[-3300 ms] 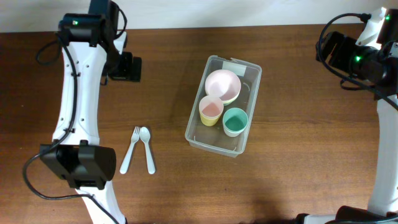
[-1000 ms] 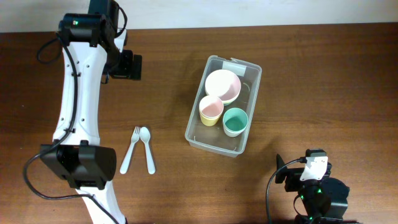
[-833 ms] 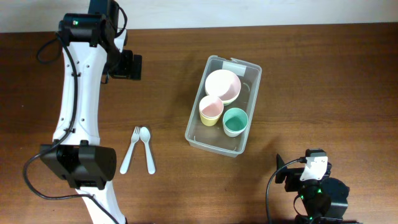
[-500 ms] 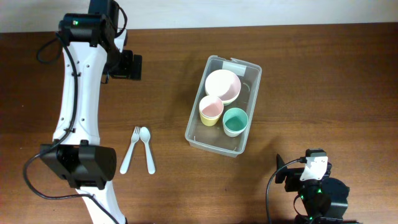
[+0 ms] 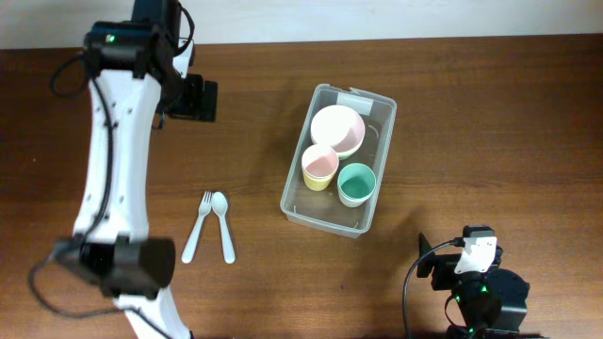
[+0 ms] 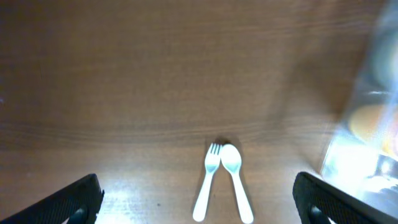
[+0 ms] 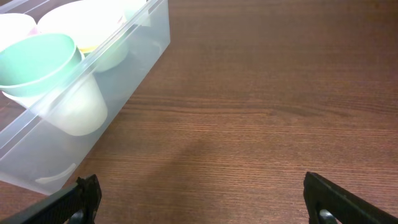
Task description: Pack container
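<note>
1. Left tool (image 6: 200, 198) is released, its jaws spread wide with nothing between them, well apart from the container (image 5: 320, 213), out beyond one long side.
2. Right tool (image 7: 208, 198) is likewise spread and empty, near the container's unlabelled short end.
3. On the table (image 5: 471, 141), the container holds a pink bowl (image 5: 335, 127) nested in a pale green bowl (image 5: 352, 149), a pink cup (image 5: 320, 164) inside a yellow cup (image 5: 314, 183), and a teal cup (image 5: 357, 184); its white label (image 5: 355, 100) marks the other short end.
4. A white fork (image 5: 196, 226) and spoon (image 5: 223, 226) lie together beside the container's long side, apart from it.
5. The left wrist view shows the container only as a blurred glare, cut off at the frame edge; the right wrist view crops its labelled end.
</note>
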Robot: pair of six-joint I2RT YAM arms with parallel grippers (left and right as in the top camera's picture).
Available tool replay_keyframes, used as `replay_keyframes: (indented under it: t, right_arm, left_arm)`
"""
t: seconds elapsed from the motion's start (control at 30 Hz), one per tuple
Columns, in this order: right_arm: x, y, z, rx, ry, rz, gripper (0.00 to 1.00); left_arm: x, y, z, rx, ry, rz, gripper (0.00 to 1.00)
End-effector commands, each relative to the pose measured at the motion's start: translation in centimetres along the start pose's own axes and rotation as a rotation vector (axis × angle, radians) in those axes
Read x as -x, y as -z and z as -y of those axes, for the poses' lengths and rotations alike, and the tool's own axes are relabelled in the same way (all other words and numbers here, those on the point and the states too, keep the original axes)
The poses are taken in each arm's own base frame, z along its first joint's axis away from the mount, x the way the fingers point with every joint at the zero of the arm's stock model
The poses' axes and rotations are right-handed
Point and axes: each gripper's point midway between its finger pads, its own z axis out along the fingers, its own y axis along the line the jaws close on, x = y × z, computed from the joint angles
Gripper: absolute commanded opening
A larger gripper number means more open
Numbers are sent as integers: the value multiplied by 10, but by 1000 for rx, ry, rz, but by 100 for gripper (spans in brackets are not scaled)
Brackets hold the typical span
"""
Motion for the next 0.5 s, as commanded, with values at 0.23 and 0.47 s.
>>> replay_keyframes:
  t: [0.23,0.47]
  right_arm:
    - [0,-1,-4,20,0,6,99]
    - [0,-1,-4,20,0,6,99]
  left_arm:
    - [-29,152,-8,49,-179,756,100]
    - [-155,78,-14,90,-145,799,100]
